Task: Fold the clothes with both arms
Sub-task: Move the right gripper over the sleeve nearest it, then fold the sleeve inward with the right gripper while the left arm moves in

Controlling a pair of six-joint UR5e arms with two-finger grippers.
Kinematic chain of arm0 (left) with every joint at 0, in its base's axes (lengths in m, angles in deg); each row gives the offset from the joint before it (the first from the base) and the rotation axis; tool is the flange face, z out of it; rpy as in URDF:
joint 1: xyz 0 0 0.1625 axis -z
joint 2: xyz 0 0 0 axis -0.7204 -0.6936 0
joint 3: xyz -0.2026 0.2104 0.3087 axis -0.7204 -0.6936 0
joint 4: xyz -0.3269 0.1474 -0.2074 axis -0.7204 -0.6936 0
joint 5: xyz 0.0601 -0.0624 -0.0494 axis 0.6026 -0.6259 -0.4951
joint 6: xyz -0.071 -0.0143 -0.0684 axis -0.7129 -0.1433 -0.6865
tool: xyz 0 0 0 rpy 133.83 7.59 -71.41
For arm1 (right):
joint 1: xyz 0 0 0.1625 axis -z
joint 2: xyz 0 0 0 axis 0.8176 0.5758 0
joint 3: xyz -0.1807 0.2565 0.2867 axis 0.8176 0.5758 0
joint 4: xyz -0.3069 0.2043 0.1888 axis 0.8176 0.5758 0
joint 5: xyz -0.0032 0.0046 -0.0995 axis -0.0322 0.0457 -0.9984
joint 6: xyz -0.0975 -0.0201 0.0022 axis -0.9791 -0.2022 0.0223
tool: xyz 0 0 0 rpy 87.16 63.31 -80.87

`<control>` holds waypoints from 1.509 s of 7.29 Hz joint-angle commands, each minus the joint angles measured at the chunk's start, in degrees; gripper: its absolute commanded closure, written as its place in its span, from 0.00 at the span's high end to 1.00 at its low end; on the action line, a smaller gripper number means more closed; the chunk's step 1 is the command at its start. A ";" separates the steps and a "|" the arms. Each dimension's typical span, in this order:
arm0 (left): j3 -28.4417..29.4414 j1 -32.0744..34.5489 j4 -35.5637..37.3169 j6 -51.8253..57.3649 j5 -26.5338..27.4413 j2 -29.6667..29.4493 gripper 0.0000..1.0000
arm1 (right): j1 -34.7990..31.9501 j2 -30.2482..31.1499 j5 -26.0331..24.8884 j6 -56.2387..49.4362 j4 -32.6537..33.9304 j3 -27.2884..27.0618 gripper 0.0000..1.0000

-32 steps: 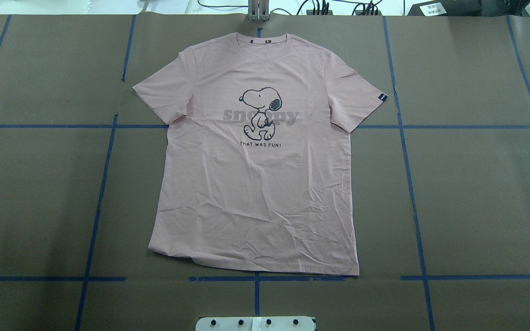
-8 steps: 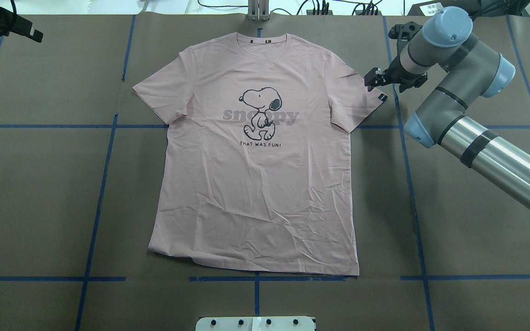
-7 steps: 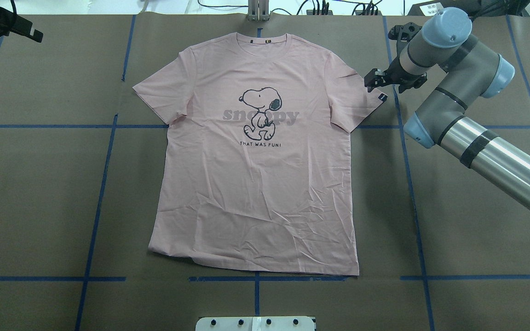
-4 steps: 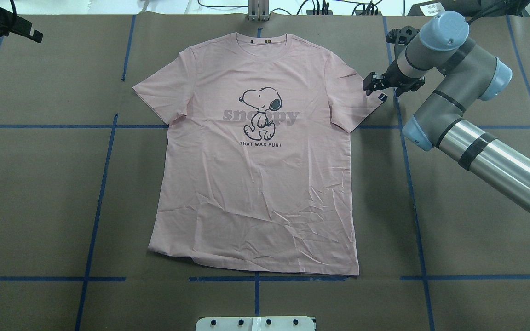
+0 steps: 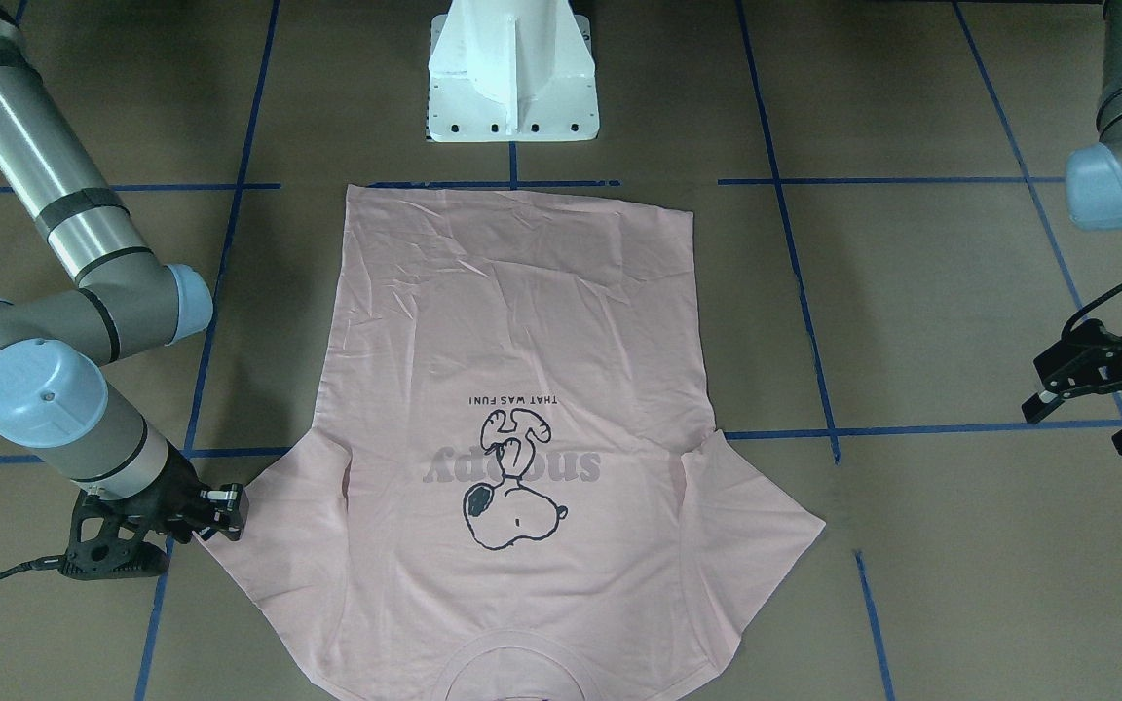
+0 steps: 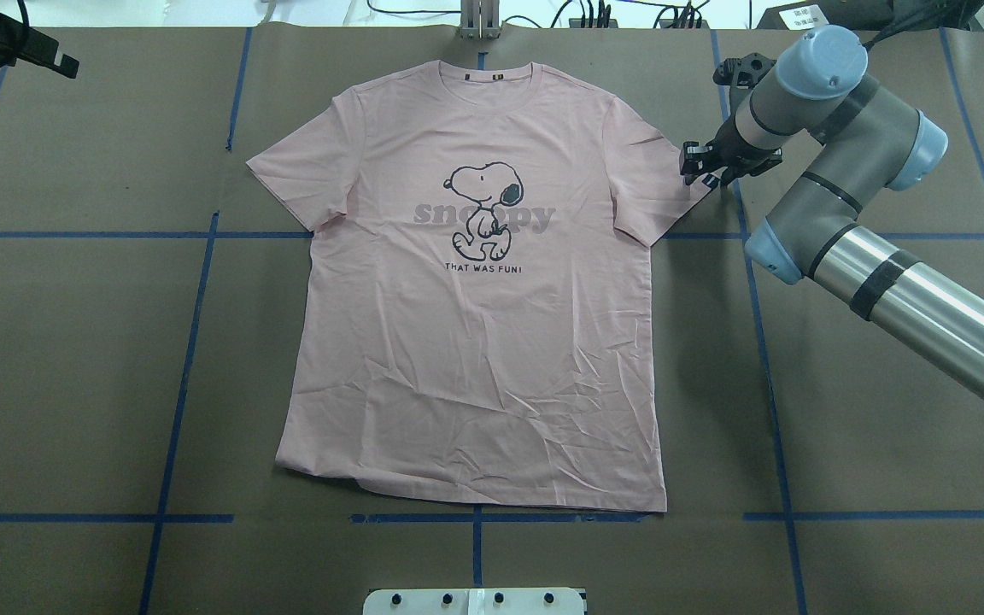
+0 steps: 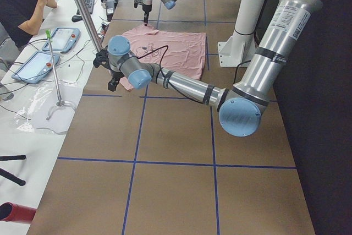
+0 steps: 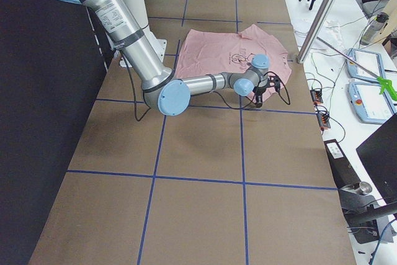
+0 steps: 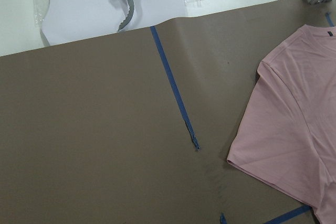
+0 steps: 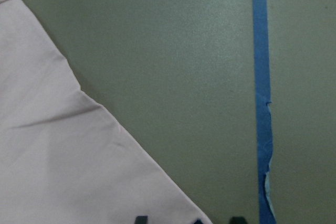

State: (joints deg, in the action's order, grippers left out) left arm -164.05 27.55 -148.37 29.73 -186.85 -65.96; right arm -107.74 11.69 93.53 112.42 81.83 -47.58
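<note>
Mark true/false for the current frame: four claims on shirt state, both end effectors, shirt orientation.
1. The T-shirt lies flat, unfolded, print up. True.
2. The right end effector is at a sleeve tip. True.
3. The left end effector grips the other sleeve. False: it hangs open, clear of the cloth.
4. The collar is the part nearest the white pedestal. False: the hem is nearest; the collar is on the far side.
</note>
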 commanded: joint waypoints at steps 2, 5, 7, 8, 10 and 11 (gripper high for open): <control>-0.32 0.02 0.00 -0.38 -0.09 -0.04 1.00 | -0.02 -0.58 0.28 -0.16 0.00 -0.57 0.00; -0.33 0.11 0.00 -0.39 -0.09 -0.04 0.96 | -0.02 -0.49 0.11 1.41 -0.18 -6.96 0.00; -0.33 0.20 0.00 -0.39 -0.17 0.05 0.92 | 2.33 -3.29 -0.68 2.48 -0.18 -8.74 0.00; -0.33 0.28 0.00 -0.39 -0.18 0.13 0.91 | 4.36 -5.92 -4.86 2.48 0.00 -8.40 0.00; -0.15 0.28 0.00 -0.30 -0.18 0.40 0.90 | 7.61 -15.12 -10.50 2.48 0.00 -0.19 0.00; 0.02 0.20 0.00 -0.30 -0.09 0.31 0.90 | 9.37 -17.61 -14.44 2.74 -0.18 2.83 0.00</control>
State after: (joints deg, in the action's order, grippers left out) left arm -164.20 27.81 -148.37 29.42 -187.00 -65.63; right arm -100.60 -1.67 83.57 114.96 81.78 -49.30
